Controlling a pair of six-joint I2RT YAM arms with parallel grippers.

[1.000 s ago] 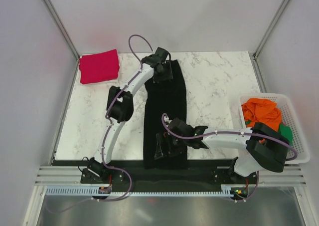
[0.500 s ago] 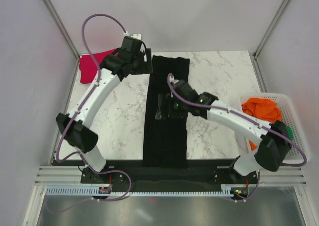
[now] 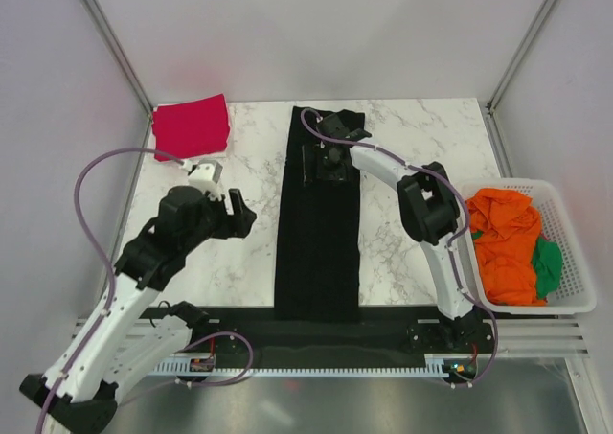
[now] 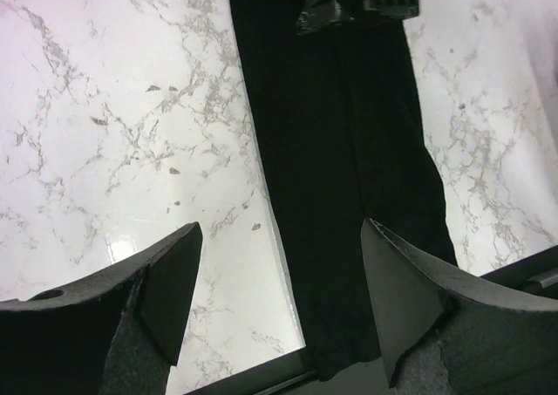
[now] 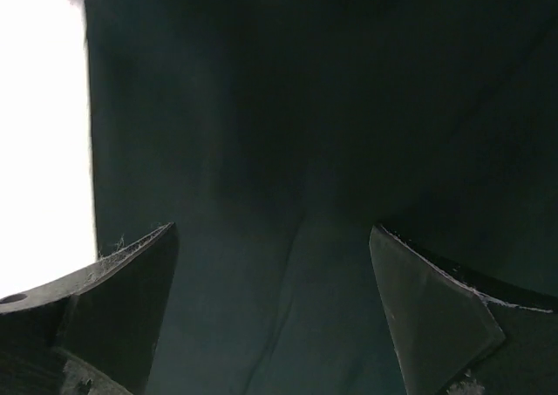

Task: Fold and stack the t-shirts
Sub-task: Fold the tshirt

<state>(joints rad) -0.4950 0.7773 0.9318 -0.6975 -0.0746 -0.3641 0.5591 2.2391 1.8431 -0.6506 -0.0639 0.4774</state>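
Your black t-shirt (image 3: 319,233) runs as a narrow strip down the table (image 3: 421,147), far edge to near edge. Left gripper (image 4: 281,228) hangs spread beside it, right gripper (image 5: 272,230) spread over its far end.

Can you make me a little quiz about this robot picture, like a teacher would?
1. What colour is the long shirt lying down the middle of the table? A red, B black, C orange.
2. True or false: the basket is empty.
3. Fill in the gap: the folded red shirt lies at the table's far ____ corner.
Key: 1 B; 2 false, it holds orange and green clothes; 3 left.
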